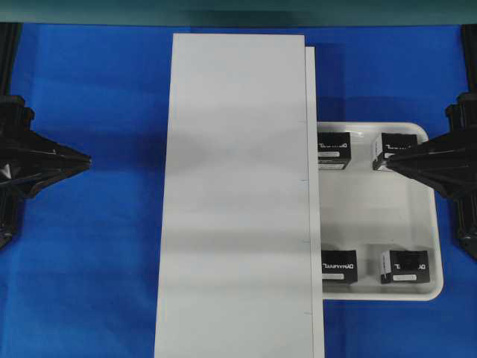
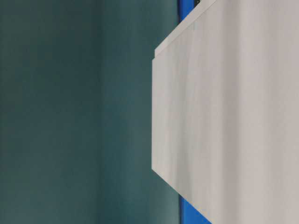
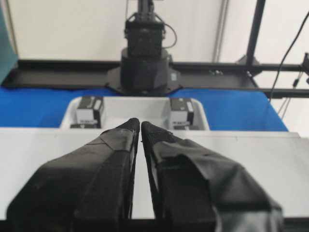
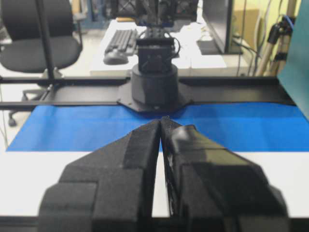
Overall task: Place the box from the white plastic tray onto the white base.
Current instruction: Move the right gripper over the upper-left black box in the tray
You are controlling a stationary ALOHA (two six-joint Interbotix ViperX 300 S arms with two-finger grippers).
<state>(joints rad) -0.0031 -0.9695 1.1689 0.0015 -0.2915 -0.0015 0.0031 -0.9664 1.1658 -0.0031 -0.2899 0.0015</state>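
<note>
The white base (image 1: 238, 194) is a long flat board down the middle of the blue table. The white plastic tray (image 1: 376, 212) lies to its right, partly under the board's edge, and holds black boxes at its corners: two at the back (image 1: 334, 149) (image 1: 399, 145) and two at the front (image 1: 339, 265) (image 1: 406, 266). My right gripper (image 1: 387, 159) is part open and empty, its tip over the back right box. My left gripper (image 1: 88, 159) is part open and empty, left of the base. The left wrist view shows its tips (image 3: 140, 123) above the base (image 3: 241, 169), with two boxes (image 3: 91, 110) (image 3: 181, 112) in the tray beyond.
The right wrist view shows the part-open gripper (image 4: 161, 121) over the white surface (image 4: 38, 183), with blue table and the left arm's base (image 4: 154, 82) beyond. The table-level view shows the board (image 2: 233, 116), a teal wall (image 2: 70, 112) and strips of the blue table.
</note>
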